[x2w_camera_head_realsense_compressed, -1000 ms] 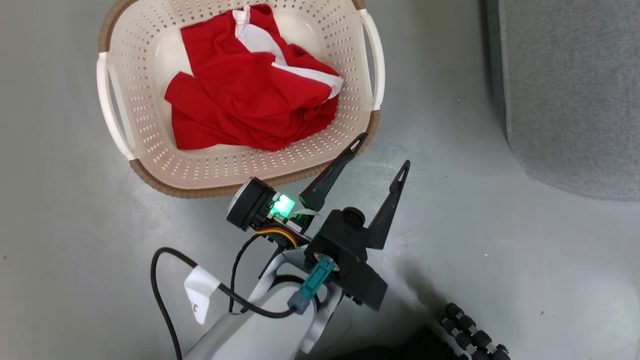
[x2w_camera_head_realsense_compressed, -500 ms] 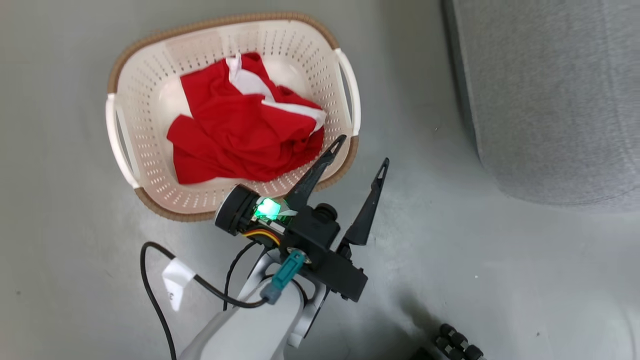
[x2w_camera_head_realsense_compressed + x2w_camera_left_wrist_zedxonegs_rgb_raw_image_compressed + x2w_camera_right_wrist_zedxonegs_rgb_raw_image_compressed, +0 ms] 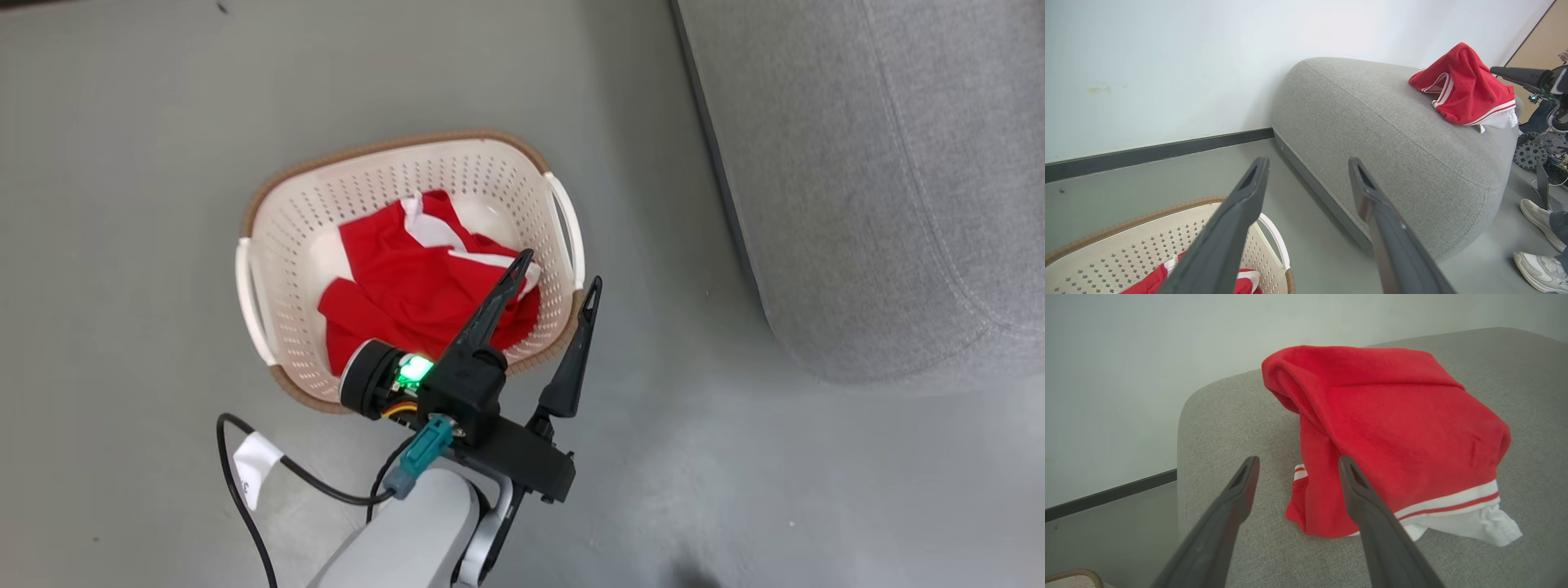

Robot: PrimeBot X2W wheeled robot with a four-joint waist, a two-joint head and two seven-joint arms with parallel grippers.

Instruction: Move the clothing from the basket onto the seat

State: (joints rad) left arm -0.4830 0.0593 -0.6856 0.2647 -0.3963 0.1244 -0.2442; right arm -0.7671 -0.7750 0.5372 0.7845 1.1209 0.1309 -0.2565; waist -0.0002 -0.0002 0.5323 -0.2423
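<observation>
Step, likely: reach for basket (image 3: pixel 287 245) garment (image 3: pixel 392 282) | left jaws wide, empty, over seat-side rim | right jaws wide, empty, by second garment (image 3: pixel 1392 428) on seat (image 3: pixel 1229 416) | next: lower left, pinch a fold

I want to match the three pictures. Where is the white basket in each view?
Head view: the basket stands on the floor in the middle, left of the seat.
Left wrist view: the basket is in the lower left corner.
Right wrist view: the basket shows as a bit of brown rim at the bottom left corner.
Shared landmark: the grey seat.
</observation>
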